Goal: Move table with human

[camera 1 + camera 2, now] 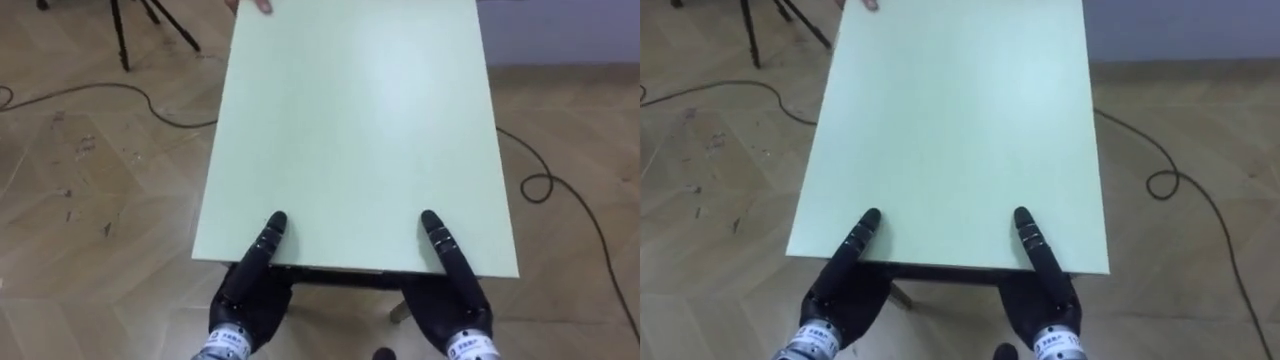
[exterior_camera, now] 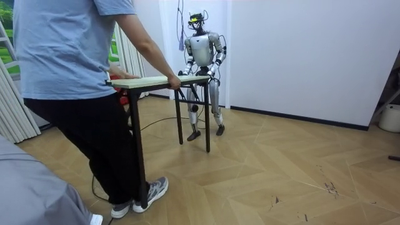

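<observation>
We see the table (image 1: 360,130) as the biggest thing in the eye views. Its pale green top runs from the top edge of the frame down to the lower middle, over a wooden floor (image 1: 100,190). In the room view it stands left of centre on dark legs, between the person and the robot.

The person (image 2: 69,69) fills the left of the room view, facing the table's near end. The person's hand (image 2: 174,81) is on its edge (a bit of a hand also peeks in at the top of the eye views). The robot stands upright at the far end, upper middle of the room view, before a white wall (image 2: 300,56).

Its left hand (image 1: 248,290) sits at the lower left of the top's edge and its right hand (image 1: 455,295) at the lower right. Each lays a thumb straight on the top while the rest goes under the edge, so we cannot tell how far either is closed.

A tripod (image 1: 125,35) stands at upper left, and a cable (image 1: 545,185) loops at the right.
</observation>
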